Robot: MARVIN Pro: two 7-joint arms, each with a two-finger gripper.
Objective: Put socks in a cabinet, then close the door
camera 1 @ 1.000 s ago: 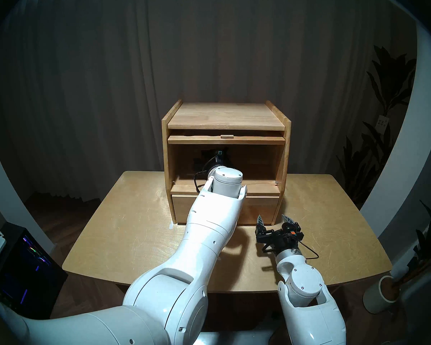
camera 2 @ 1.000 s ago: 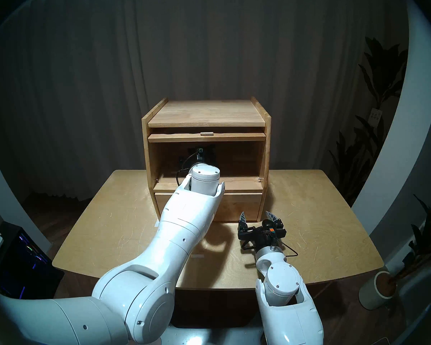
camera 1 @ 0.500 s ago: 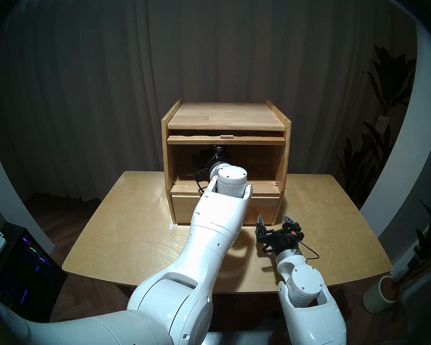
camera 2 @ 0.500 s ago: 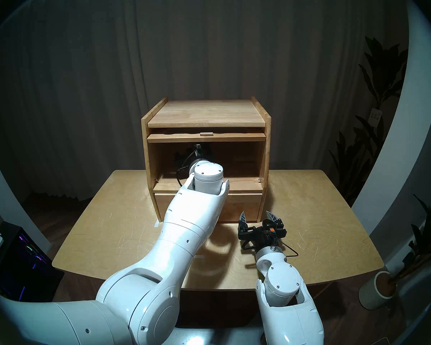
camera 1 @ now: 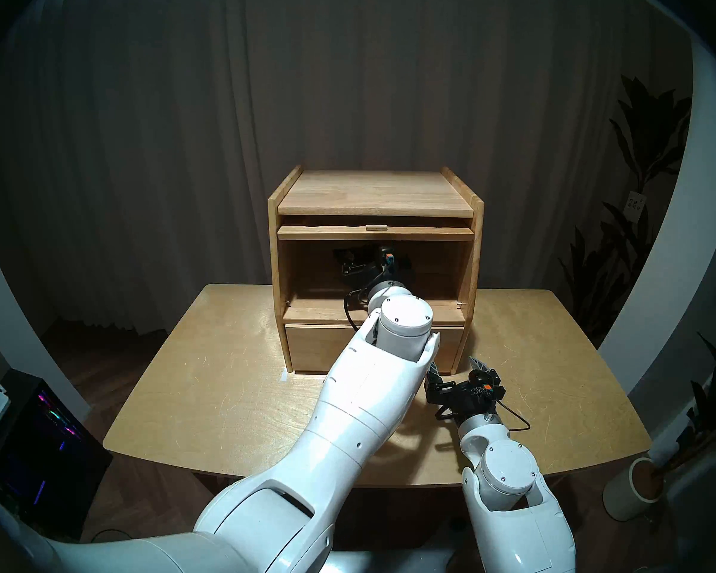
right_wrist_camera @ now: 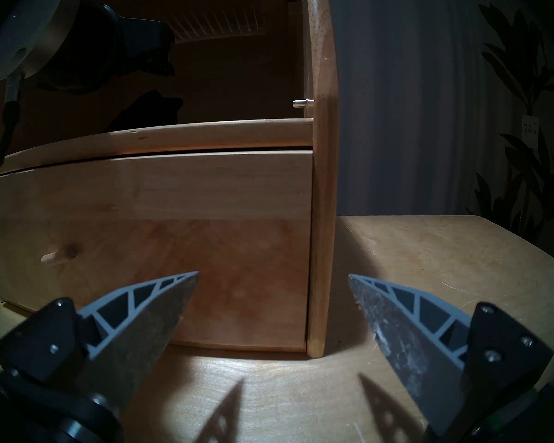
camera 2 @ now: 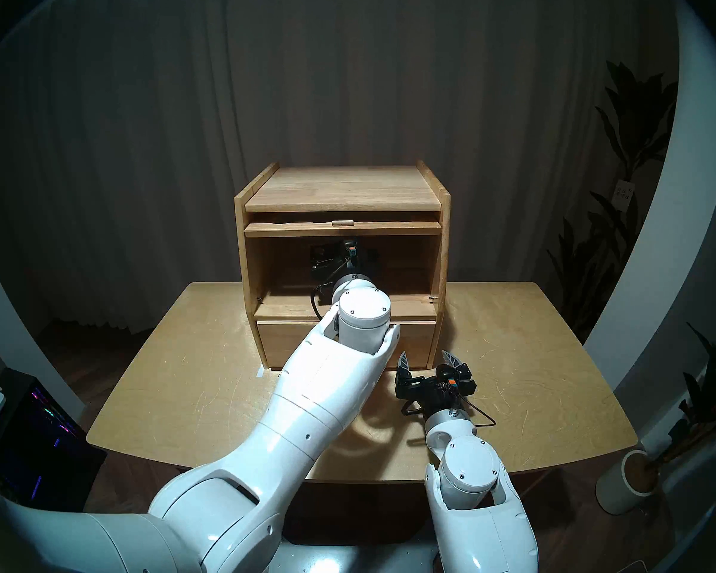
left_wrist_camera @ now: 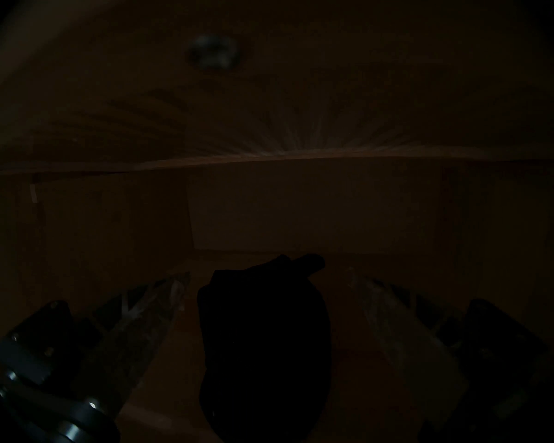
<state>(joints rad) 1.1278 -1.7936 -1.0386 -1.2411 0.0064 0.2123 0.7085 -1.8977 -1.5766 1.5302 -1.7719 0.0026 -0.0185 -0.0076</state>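
With left jaws [left_wrist_camera: 266,279] spread wide inside the cabinet [camera 1: 375,196] upper compartment, the socks [left_wrist_camera: 264,340] lie loose between them at lower centre of frame, while right jaws [right_wrist_camera: 274,281] gape empty over the tabletop [right_wrist_camera: 429,273].

A dim home-like room, staged for robot trials: grey curtains [camera 1: 348,84] behind, a wooden table [camera 1: 207,386], potted plants [camera 1: 637,237] at right, wood floor, and a lit computer case [camera 1: 38,448] at left.
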